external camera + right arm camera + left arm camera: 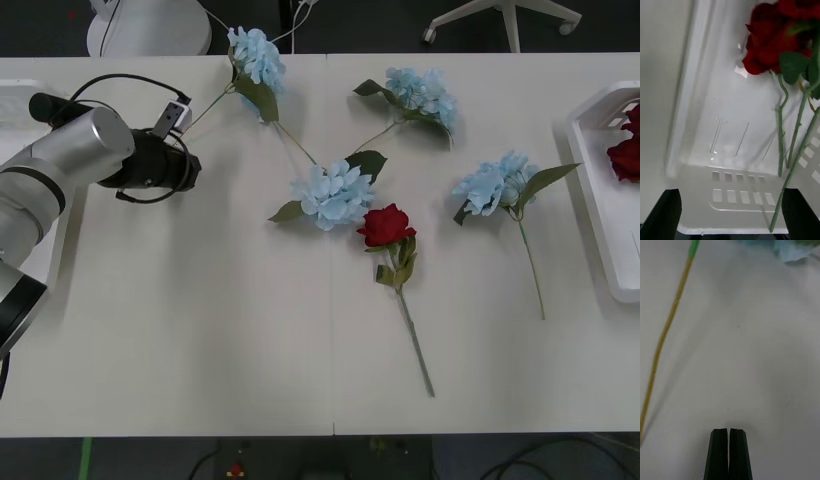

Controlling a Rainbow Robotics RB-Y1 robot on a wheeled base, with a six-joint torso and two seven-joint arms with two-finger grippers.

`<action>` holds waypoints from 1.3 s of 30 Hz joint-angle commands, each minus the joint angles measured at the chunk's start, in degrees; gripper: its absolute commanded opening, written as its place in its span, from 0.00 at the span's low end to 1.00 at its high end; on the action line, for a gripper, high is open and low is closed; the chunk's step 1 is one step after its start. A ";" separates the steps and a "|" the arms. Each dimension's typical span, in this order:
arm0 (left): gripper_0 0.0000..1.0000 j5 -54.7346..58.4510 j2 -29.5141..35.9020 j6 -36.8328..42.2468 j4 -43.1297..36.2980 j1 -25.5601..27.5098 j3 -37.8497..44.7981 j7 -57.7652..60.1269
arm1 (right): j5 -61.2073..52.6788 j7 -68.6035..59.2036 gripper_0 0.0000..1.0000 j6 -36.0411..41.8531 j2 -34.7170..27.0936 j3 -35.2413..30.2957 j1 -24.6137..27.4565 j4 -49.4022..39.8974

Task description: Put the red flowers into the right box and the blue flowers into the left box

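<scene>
Several blue flowers lie across the table: one at the back (255, 55), one at the back right (425, 95), one in the middle (335, 195) and one further right (495, 183). A single red flower (385, 225) lies just in front of the middle blue one, its stem pointing toward me. The right box (600, 200) at the right edge holds red flowers (625, 150). My right gripper (730, 213) hovers open over that box (733, 112), beside the red flowers (767, 45) and their three stems. My left gripper (729, 435) is shut on nothing above bare table. The left arm (150, 160) partly hides the left box (15, 100).
A thin yellow-green stem (666, 333) runs along the table beside the left gripper, and a bit of pale-blue petal (790, 253) shows beyond it. Office chair bases stand behind the table's far edge. The near half of the table is mostly bare.
</scene>
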 commanded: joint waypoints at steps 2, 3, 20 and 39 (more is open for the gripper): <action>0.00 1.27 1.47 9.49 -7.46 -2.17 8.72 -4.32 | -7.78 -4.98 0.78 -0.43 -1.74 13.19 -0.29 -11.94; 0.00 1.44 1.56 11.60 -8.69 -2.17 10.03 -4.32 | -9.10 -7.26 0.79 -0.95 -0.95 14.69 -0.29 -12.91; 0.00 0.74 6.39 47.64 -15.37 -1.91 33.50 -18.56 | -14.46 -25.72 0.82 -14.22 7.49 19.96 2.87 -11.24; 0.00 -24.92 4.98 56.95 -34.35 -2.00 42.03 -20.28 | -12.61 -23.88 0.82 -24.51 10.83 25.67 2.96 -1.22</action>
